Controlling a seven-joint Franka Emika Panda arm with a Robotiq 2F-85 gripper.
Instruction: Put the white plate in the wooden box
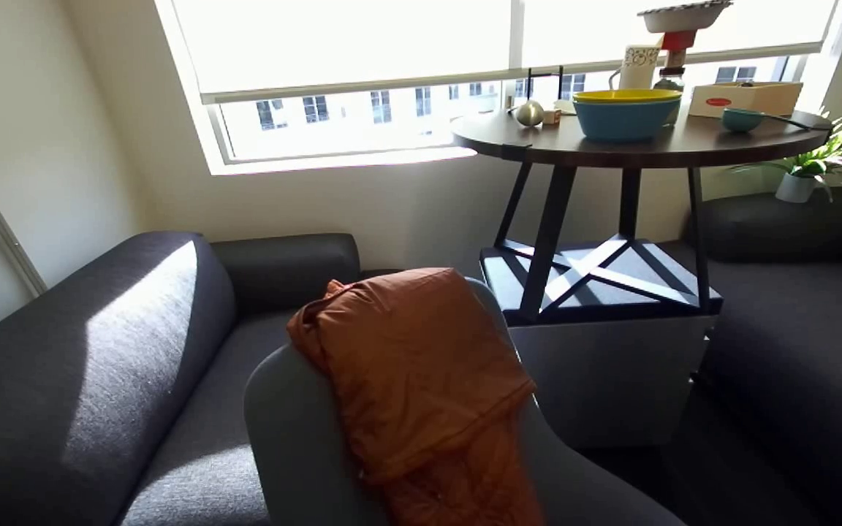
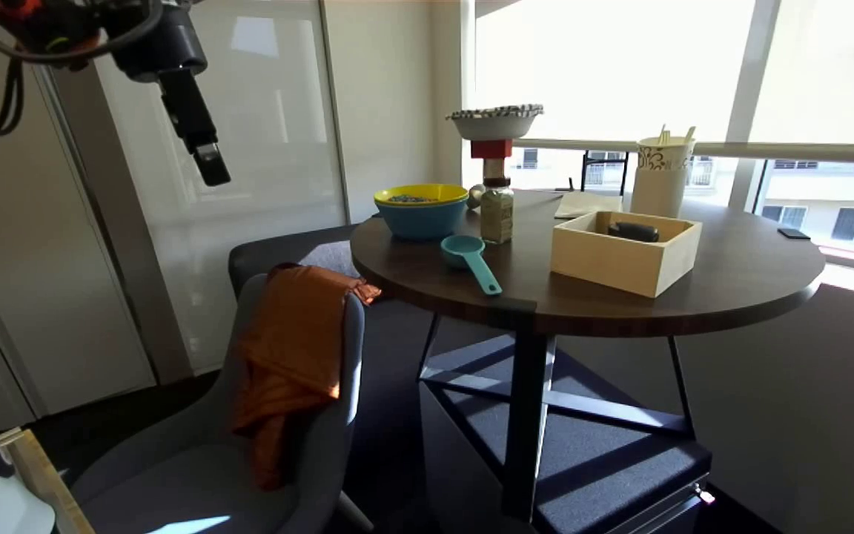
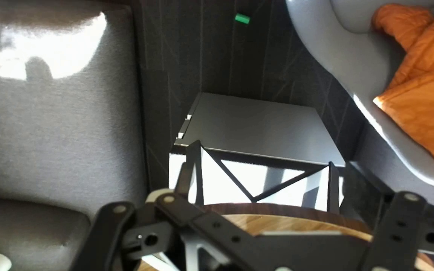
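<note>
- In an exterior view, your claw point(image 2: 212, 165) hangs in the air, apart from the bench point(image 2: 753, 274); the wrist view shows you its fingers spread wide.
- You find the wooden box point(image 2: 605, 256) on the bench, open side up, with a black object point(image 2: 633, 231) inside.
- You see a white dish point(image 2: 492, 129), too deep-sided for you to tell plate from bowl, on a red block point(image 2: 491, 149) stacked above a glass jar point(image 2: 498, 215).
- Near the jar, you see a teal measuring scoop point(image 2: 471, 259) and a yellow bowl point(image 2: 427, 190) nested in a blue bowl point(image 2: 421, 222).
</note>
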